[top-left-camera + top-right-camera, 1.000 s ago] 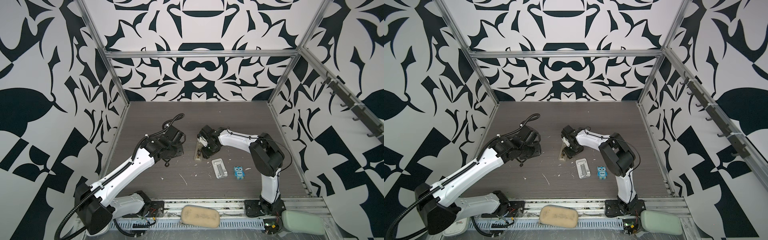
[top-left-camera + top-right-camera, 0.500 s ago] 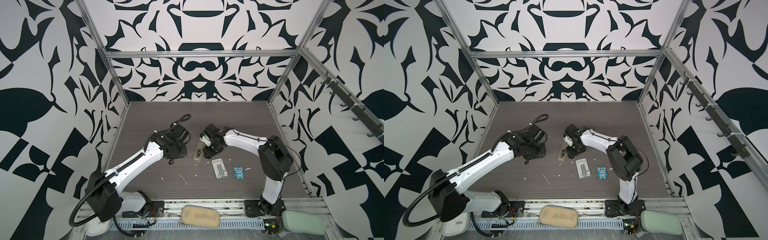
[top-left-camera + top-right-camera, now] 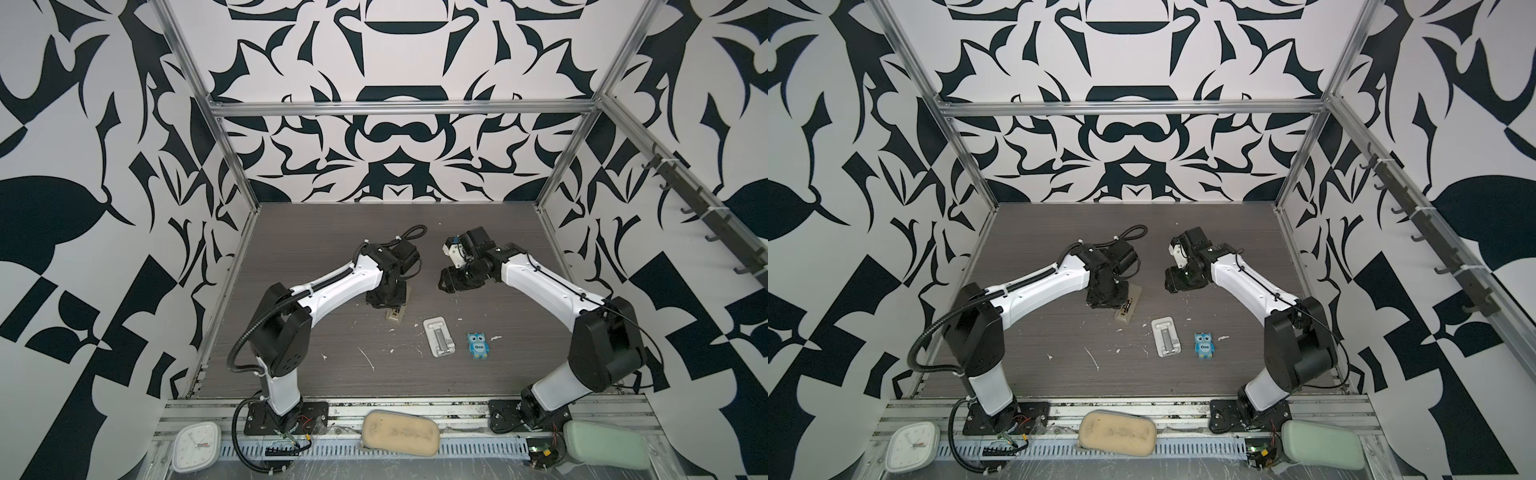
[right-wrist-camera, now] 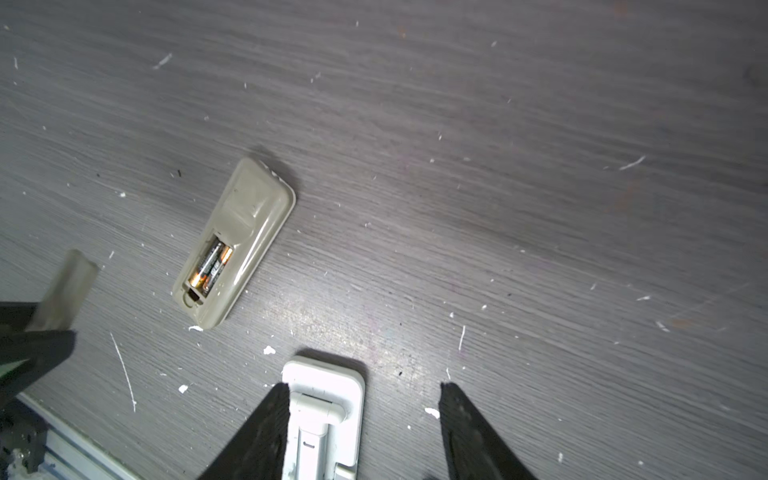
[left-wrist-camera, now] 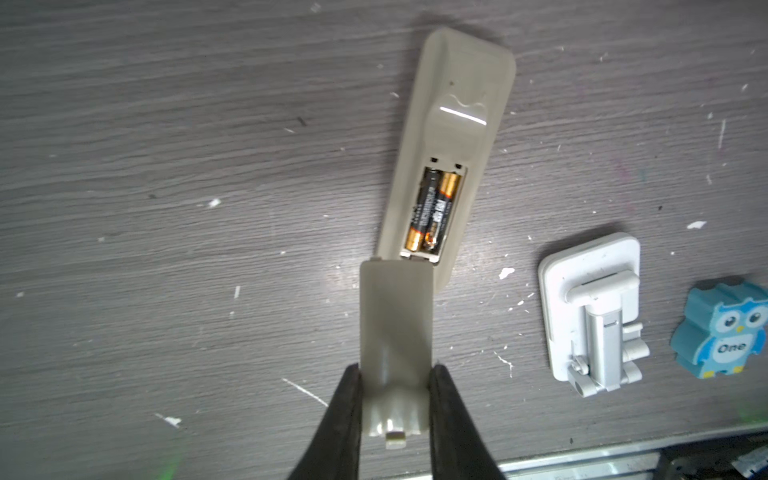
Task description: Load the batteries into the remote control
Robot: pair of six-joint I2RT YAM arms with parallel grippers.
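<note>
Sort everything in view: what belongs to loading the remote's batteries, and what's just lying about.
For the job: remote control, back up; batteries, both in its bay; battery cover, held in the left gripper.
Lying about: white stand; blue owl; clock, tan pad and green pad on the front rail.

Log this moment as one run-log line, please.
batteries: both in remote control, back up on table | left claw: shut on battery cover | right claw: open, empty
</note>
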